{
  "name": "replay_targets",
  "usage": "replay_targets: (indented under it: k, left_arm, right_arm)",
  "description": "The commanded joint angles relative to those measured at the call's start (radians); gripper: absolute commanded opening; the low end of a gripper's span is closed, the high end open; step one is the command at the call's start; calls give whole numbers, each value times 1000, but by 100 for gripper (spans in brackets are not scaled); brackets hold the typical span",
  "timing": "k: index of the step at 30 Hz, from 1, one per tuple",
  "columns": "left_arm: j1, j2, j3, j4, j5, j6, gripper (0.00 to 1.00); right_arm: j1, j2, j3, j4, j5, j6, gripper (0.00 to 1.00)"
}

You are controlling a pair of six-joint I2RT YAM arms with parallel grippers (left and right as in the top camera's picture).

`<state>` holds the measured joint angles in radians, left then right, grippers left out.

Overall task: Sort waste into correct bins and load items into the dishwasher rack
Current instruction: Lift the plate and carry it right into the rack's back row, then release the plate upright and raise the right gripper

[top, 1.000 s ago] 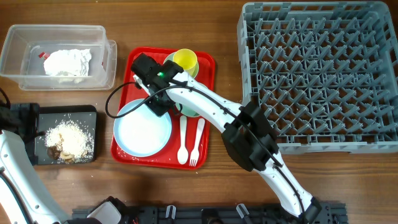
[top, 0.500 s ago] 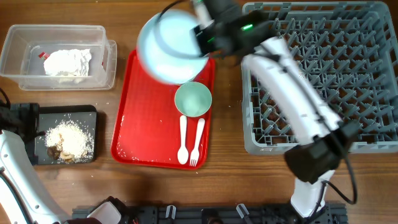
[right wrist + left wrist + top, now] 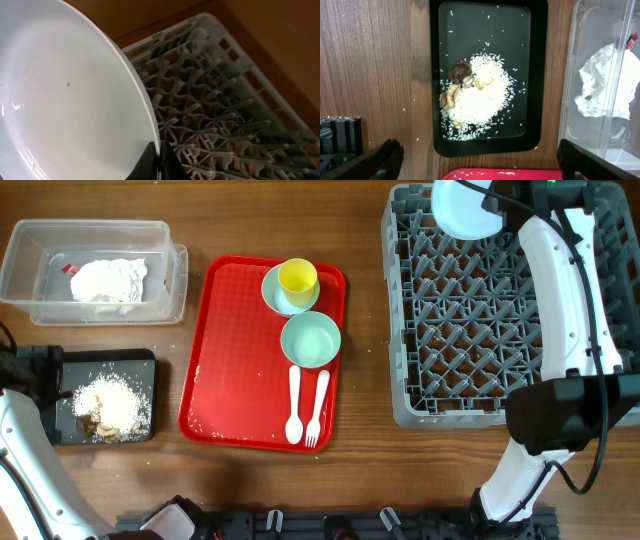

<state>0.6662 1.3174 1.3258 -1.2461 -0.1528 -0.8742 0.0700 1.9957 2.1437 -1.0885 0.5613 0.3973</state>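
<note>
My right gripper is shut on the rim of the round white plate. It holds the plate tilted above the far edge of the grey dishwasher rack, and the plate also shows in the overhead view. On the red tray, the yellow cup sits in the pale blue bowl. The mint green bowl, white spoon and fork lie beside them. My left gripper is open and empty above the black tray, which holds food scraps.
The clear plastic box at the far left holds the crumpled napkin and a red-and-white wrapper. The black tray lies in front of it. The rack pegs stand just below the plate.
My right arm lifted the white plate off the red tray. It carried the plate right and away, to above the rack's far edge. The left arm has not moved.
</note>
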Motion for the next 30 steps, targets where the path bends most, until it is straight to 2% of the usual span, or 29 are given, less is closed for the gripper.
replay_targets:
  k: [1, 7, 22, 25, 26, 27, 28, 29, 30]
  left_arm:
    - [5, 5, -4, 0, -13, -2, 100]
    - [5, 5, -4, 1, -13, -2, 100]
    - [5, 5, -4, 0, -14, -2, 100]
    - [5, 5, -4, 0, -13, -2, 100]
    - [5, 5, -4, 0, -13, -2, 100]
    - [5, 5, -4, 0, -13, -2, 100]
    - [5, 5, -4, 0, -13, -2, 100]
    - [5, 5, -4, 0, -13, -2, 100]
    - [5, 5, -4, 0, -13, -2, 100]
  right_arm:
    - [-2, 32, 1, 6, 97, 28, 4]
    - [0, 99, -47, 53, 181, 11, 4]
    - [75, 146, -61, 59, 178, -83, 5]
    - [109, 140, -61, 55, 115, -83, 15]
    - [132, 132, -61, 56, 98, -84, 19]
    - [151, 124, -60, 57, 95, -83, 29]
    - [174, 114, -55, 53, 95, -84, 61]
    - [193, 103, -53, 51, 90, -84, 83]
    - [224, 82, -53, 53, 47, -112, 100]
